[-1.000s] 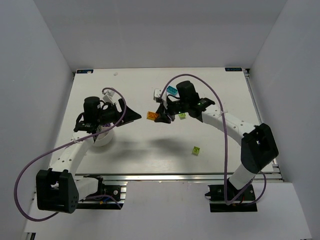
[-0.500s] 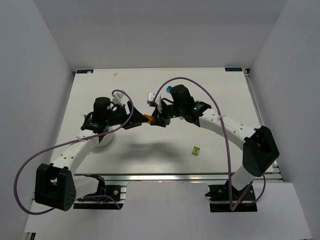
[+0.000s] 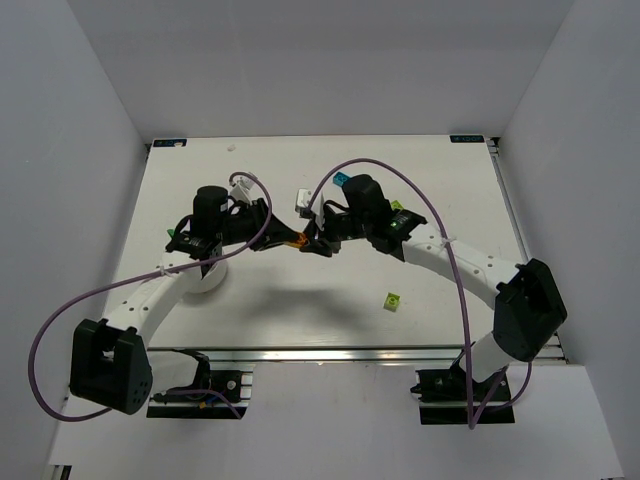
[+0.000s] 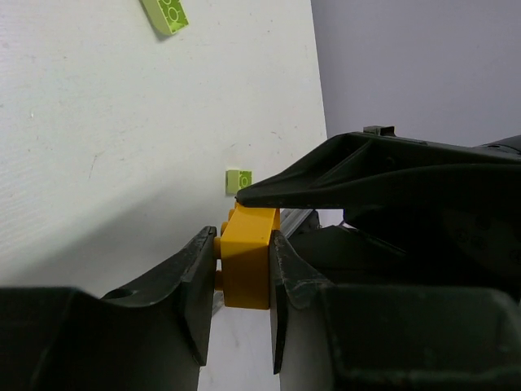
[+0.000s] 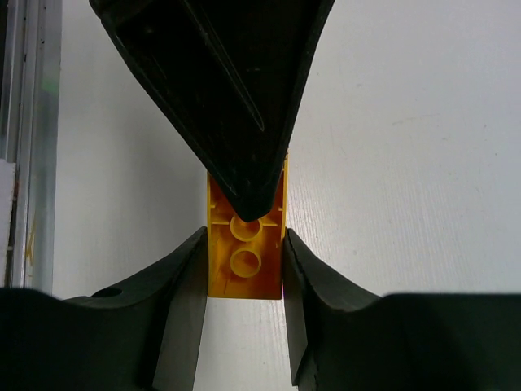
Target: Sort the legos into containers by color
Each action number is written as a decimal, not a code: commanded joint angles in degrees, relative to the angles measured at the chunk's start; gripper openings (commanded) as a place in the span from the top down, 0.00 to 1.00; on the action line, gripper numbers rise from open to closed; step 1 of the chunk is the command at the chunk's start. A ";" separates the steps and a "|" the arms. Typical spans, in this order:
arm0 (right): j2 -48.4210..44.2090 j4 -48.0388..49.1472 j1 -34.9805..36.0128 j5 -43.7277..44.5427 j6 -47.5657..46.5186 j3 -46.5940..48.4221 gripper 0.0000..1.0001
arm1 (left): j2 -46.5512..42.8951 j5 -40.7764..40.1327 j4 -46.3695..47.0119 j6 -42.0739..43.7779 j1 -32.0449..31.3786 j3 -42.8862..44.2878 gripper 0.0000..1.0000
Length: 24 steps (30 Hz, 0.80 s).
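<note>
An orange lego (image 3: 300,240) hangs above the middle of the table, gripped from both sides. My left gripper (image 3: 289,240) comes at it from the left and is shut on the orange lego (image 4: 247,257), studs against one finger. From the right, my right gripper (image 3: 313,243) is also shut on this lego (image 5: 244,244), whose hollow underside faces its camera. A lime lego (image 3: 393,300) lies front right and a cyan lego (image 3: 342,180) lies behind the right arm. The white bowl (image 3: 205,284) shows partly under the left arm.
Two lime bricks show in the left wrist view, a larger one (image 4: 165,14) and a small one (image 4: 238,181). A purple cable loops over each arm. The metal rail (image 3: 340,355) runs along the table's near edge, and white walls close in the sides.
My left gripper has swung right to the orange lego and closed on it. The right gripper, still holding the lego, has shifted slightly left to meet it.
</note>
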 commanded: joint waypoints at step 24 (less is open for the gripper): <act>-8.68 5.34 -4.69 9.78 5.04 -7.99 1.00 | -7.34 -68.78 -50.65 5.68 2.76 20.76 1.00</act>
